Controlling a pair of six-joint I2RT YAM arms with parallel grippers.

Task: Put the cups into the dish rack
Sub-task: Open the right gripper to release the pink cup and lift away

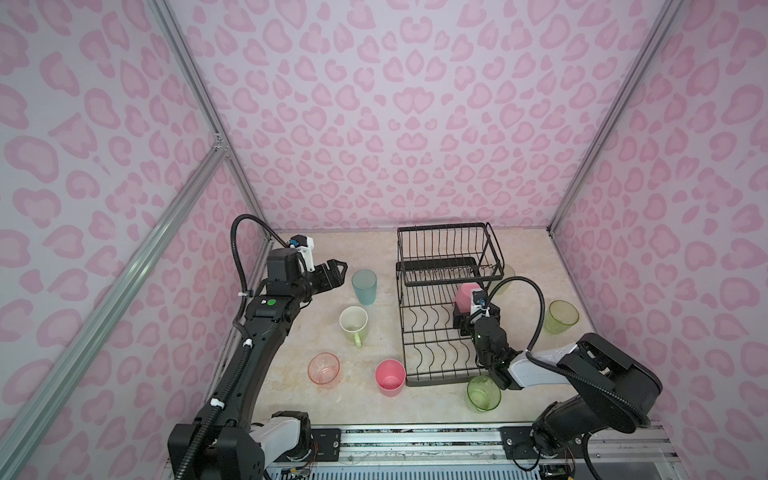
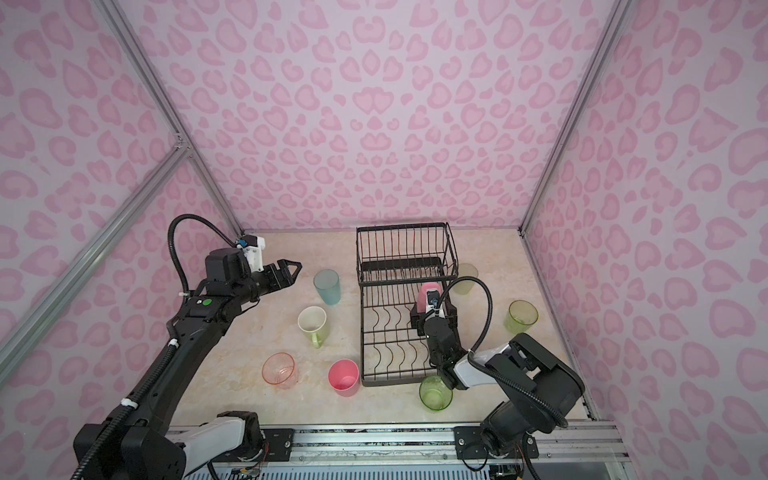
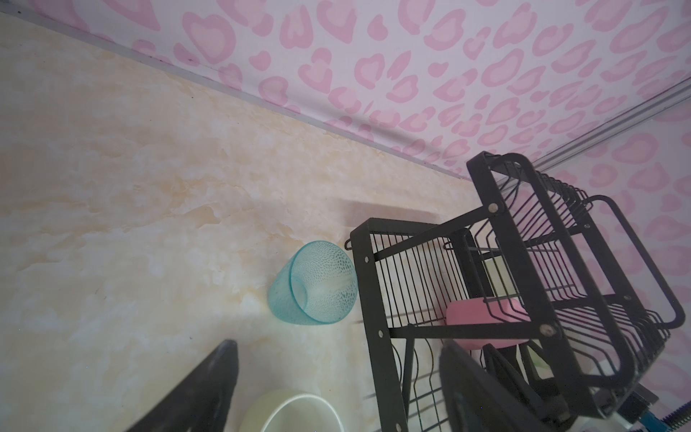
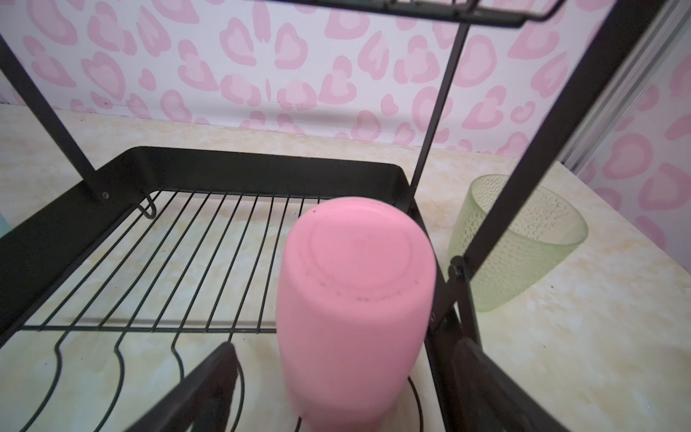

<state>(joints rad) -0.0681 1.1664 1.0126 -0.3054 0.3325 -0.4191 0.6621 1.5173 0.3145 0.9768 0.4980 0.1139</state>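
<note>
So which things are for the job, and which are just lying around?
For the job: rack, pink cup inside it, other pink cup, teal cup, mug, pink glass, near green glass, far green glass, pale cup.

Just there, nothing loose: heart walls, front rail.

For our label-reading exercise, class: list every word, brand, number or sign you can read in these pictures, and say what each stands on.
No text can be read anywhere in these views.
Small white label beside the green dot sticker on the left arm: too small to read.
Pink tumbler, teal tumbler, dish rack: no print shows.
</note>
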